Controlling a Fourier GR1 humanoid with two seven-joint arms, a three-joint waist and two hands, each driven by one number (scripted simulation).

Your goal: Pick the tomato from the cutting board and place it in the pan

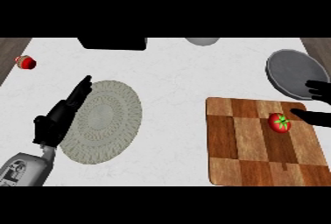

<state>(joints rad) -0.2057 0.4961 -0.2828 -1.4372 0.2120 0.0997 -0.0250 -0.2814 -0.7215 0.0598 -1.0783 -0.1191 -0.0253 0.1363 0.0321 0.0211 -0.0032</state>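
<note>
A red tomato (pixel 280 123) with a green stem lies on the wooden cutting board (pixel 249 148), near its right side. The grey pan (pixel 294 72) sits at the upper right, beyond the board. My right hand (pixel 315 117) comes in from the right edge, fingers straight; one finger points at the tomato from just to its right, another lies over the pan's lower rim. My left hand (pixel 61 116) rests open at the left, fingers up, beside the round mat.
A round woven mat (pixel 107 120) lies left of centre. A small red cupcake-like object (pixel 25 62) sits at the far left. A black object (pixel 113 43) and a grey bowl (pixel 202 40) stand along the back edge.
</note>
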